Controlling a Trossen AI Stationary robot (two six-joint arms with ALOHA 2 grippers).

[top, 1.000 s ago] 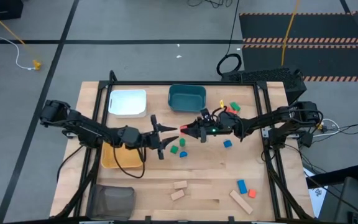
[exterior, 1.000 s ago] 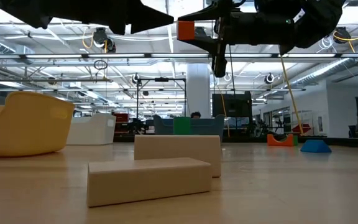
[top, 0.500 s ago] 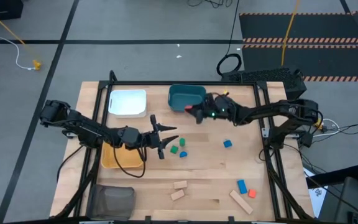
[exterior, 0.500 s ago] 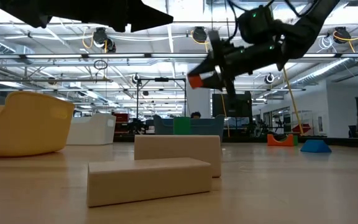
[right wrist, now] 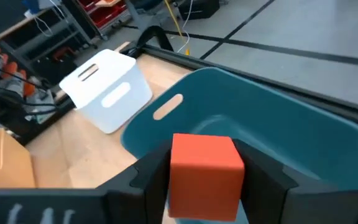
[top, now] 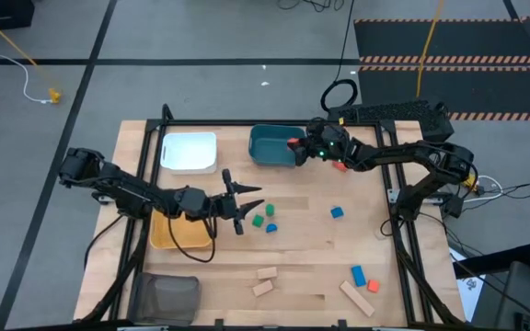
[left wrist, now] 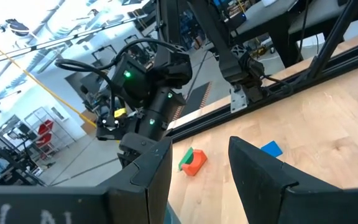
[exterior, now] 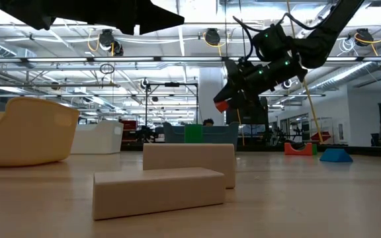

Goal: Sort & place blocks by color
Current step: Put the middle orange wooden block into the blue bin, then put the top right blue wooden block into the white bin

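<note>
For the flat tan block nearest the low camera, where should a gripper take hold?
Grip the long tan block across its narrow width near the middle, coming straight down from above. It lies flat on the table with long parallel sides and open space around; the second tan block sits behind it.

White bin (top: 190, 152), teal bin (top: 272, 144), yellow bin (top: 175, 235), dark mesh basket (top: 164, 297) on wooden table (top: 311, 248).

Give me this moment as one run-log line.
right gripper: shut on red block, above teal bin | left gripper: open, idle mid-table | phase: pre-drop
</note>
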